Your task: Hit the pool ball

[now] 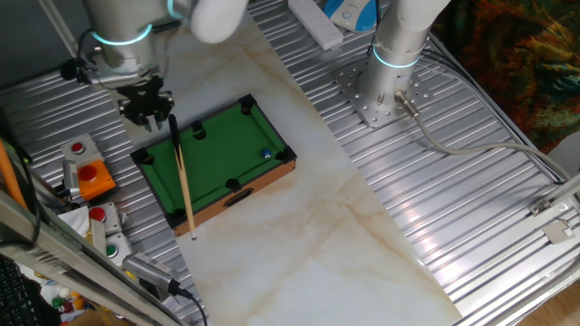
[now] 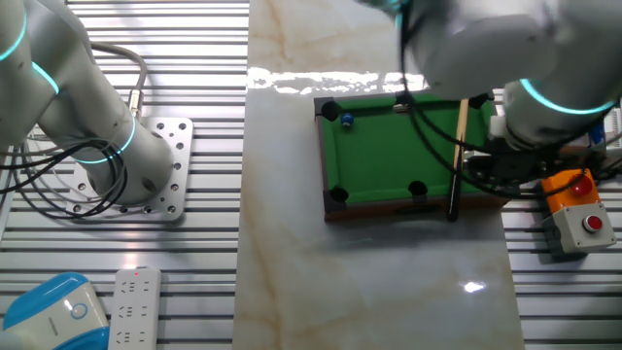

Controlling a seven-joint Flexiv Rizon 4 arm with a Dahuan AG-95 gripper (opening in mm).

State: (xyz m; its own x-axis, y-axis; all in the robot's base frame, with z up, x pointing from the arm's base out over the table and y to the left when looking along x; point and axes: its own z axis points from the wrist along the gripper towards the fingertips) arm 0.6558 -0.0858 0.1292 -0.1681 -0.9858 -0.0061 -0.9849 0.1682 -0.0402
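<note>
A miniature green pool table [image 1: 213,161] with a wooden rim stands on the marble board; it also shows in the other fixed view [image 2: 389,146]. The tiny blue pool ball [image 1: 266,154] lies near the table's right end, close to a corner pocket [image 2: 347,120]. My gripper [image 1: 154,110] hangs over the table's opposite, left end, shut on nothing, above the black butt of a cue stick [image 1: 183,186]. The cue lies along that short side, its wooden tip past the front corner [image 2: 461,126]. In the other fixed view the gripper [image 2: 478,167] is partly hidden by the arm.
An orange emergency-stop box [image 1: 89,177] and a grey button box [image 1: 105,231] sit left of the table, also in the other view [image 2: 571,185]. A second arm's base [image 1: 385,91] is bolted to the ribbed surface. A power strip [image 2: 134,306] lies nearby.
</note>
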